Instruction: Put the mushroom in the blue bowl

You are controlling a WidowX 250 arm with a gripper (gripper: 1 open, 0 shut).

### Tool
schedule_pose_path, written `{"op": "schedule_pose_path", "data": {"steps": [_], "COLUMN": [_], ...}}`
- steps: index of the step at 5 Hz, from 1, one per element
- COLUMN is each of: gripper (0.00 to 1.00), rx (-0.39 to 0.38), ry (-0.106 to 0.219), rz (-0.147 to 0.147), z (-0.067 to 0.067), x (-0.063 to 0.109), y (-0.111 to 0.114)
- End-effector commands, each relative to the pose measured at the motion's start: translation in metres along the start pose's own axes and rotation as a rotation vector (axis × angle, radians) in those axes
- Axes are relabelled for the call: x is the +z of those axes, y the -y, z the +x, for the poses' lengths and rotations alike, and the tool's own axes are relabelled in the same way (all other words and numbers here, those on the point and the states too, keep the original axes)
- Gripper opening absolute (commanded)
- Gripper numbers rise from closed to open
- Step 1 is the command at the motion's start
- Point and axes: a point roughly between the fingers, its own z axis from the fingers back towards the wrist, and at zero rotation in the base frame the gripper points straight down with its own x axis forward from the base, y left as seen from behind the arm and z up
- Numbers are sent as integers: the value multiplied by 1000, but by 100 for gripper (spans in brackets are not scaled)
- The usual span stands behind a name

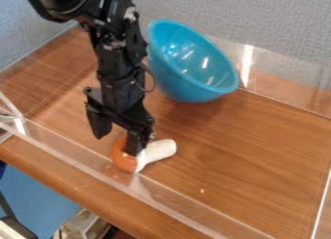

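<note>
Gripper [119, 134] above mushroom [142, 154]; its long axis runs cap left, stem right.

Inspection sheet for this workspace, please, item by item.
Surface: brown wooden table with a transparent strip along its near edge.
Mushroom: lying on its side near that edge, orange-red cap beside the jaws, white stem pointing away from the cap.
Blue bowl: farther back, tipped, its opening facing the camera; no mushroom seen inside.
Clutter: nothing seen on the wood.
Gripper: black jaws, open, pointing down at the mushroom.
Cables: thin dark one on the gripper.
Surroundings: grey textured wall behind; blue patch below the near edge.
</note>
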Motion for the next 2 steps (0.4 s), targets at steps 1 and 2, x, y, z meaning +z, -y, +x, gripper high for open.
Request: {"op": "schedule_pose_path", "data": {"steps": [1, 2], "gripper": [100, 100], "rx": [-65, -81], "ry": [-51, -59], "rz": [-3, 2], "z": [-20, -16], "x": [-12, -25], "y": [-5, -3]}}
